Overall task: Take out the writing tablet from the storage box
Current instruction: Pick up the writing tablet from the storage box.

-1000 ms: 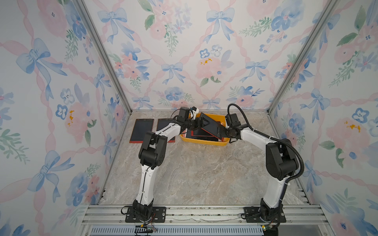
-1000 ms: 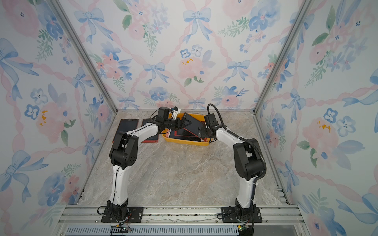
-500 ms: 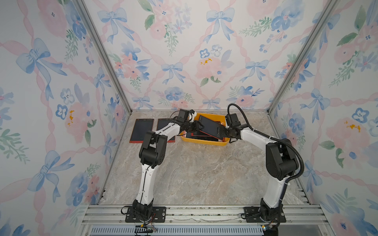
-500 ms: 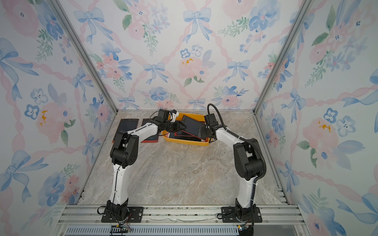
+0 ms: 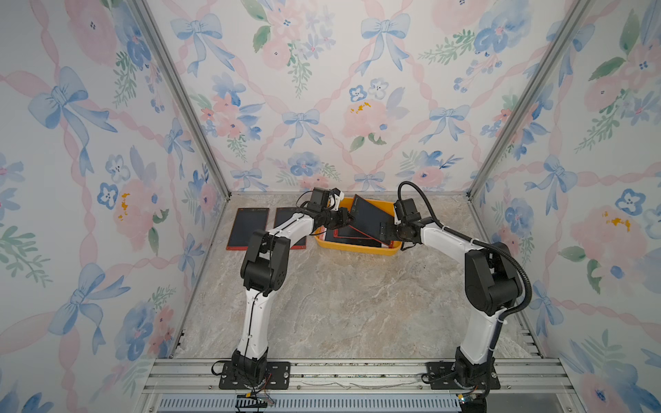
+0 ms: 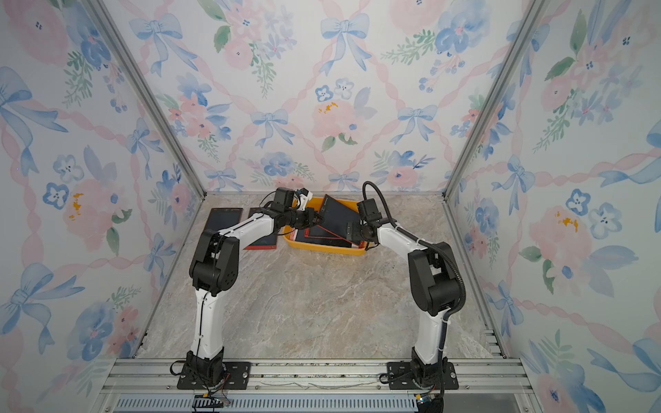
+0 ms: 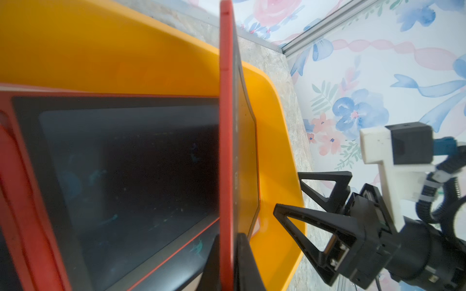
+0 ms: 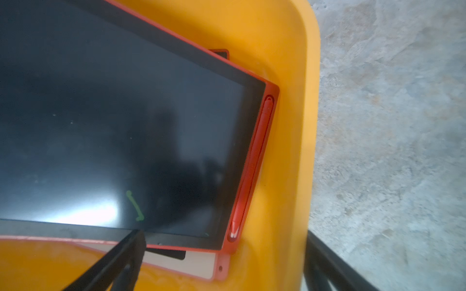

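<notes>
While the left gripper (image 5: pixel 344 219) pinches the left edge of the writing tablet (image 5: pixel 368 219), that tablet hangs tilted over the storage box (image 5: pixel 357 251), screen up, far corner poking past the back rim. Its long axis runs across the box from left arm to right arm, skewed to the walls. The right gripper (image 5: pixel 386 231) is spread wide at the other end, holding nothing, one finger (image 8: pixel 126 249) against the tablet's edge. Spare tablets (image 7: pixel 126 163) lie flat underneath.

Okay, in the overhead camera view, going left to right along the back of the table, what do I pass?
First the outer tablet lying flat, then the second tablet beside it, then the left gripper shut on the tilted tablet, then the open right gripper.
</notes>
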Controlling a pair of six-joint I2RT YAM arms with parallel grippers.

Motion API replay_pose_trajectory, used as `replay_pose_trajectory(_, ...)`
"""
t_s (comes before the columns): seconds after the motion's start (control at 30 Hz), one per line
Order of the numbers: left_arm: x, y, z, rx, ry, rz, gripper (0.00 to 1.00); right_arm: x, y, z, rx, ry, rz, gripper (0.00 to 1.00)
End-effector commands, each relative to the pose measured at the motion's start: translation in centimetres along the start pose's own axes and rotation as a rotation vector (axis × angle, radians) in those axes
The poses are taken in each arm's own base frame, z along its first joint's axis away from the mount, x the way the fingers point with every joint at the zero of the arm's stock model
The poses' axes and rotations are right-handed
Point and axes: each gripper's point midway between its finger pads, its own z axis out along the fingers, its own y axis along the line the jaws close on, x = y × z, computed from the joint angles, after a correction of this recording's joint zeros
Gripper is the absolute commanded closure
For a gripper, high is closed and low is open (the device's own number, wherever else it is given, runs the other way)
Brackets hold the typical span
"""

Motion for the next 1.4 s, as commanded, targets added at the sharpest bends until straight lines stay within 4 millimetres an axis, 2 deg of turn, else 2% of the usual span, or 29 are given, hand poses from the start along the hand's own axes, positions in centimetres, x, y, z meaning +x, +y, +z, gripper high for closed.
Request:
replay_pose_trajectory(0.0, -0.9, 1.0, -1.2, -0.053, -0.028, 0.011, 1.00, -0.5, 1.0, -1.1, -0.015, -0.018, -0.032, 0.03)
replay_pose_trajectory(0.37, -2.9, 1.0, -4.0, -0.028, -0.072, -0.083, 1.00, -1.6, 0.6, -2.8, -0.007, -0.063, -0.035, 0.03)
replay_pose_trajectory(0.57, -5.5, 0.7, -7.6, -0.013, -0.143, -0.125, 1.00, -1.7, 0.5, -3.0, -0.009, -0.072, -0.032, 0.03)
replay_pose_trajectory(0.83, -8.2, 0.6, -13.5, 0.037, -0.274, -0.195, 1.00, -1.7, 0.7, -2.7, -0.025, -0.073, -0.025, 0.03)
replay_pose_trajectory(1.0, -8.7, 1.9, -17.7, 0.083, -0.399, -0.275, 1.00, -1.7, 1.0, -2.5, -0.036, -0.074, -0.023, 0.03)
replay_pose_trajectory(1.17, -7.2, 5.7, -22.3, -0.014, -0.514, -0.362, 1.00, -1.6, 1.1, -2.2, -0.042, -0.070, -0.021, 0.03)
replay_pose_trajectory(1.37, -3.9, 9.5, -30.7, -0.126, -0.774, -0.496, 1.00, -1.6, 1.2, -1.6, -0.053, -0.063, -0.013, 0.03)
